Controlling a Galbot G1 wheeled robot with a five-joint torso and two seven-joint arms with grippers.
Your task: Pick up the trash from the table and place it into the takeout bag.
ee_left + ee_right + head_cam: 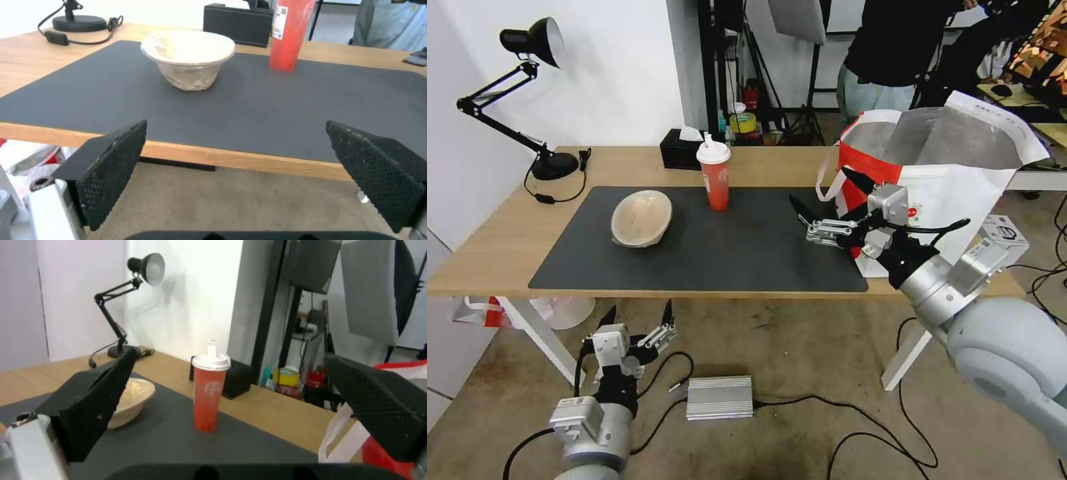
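On the table, a beige pulp bowl sits on the left part of the dark mat, leaning slightly. A red paper cup with white lid and straw stands upright near the mat's far edge. The takeout bag stands open at the table's right end. My right gripper hovers open and empty over the mat's right side, just left of the bag, facing the cup. My left gripper is open and empty, below and in front of the table's front edge.
A black tissue box sits behind the cup. A desk lamp stands at the far left corner. A small white box lies right of the bag. A silver box and cables lie on the floor.
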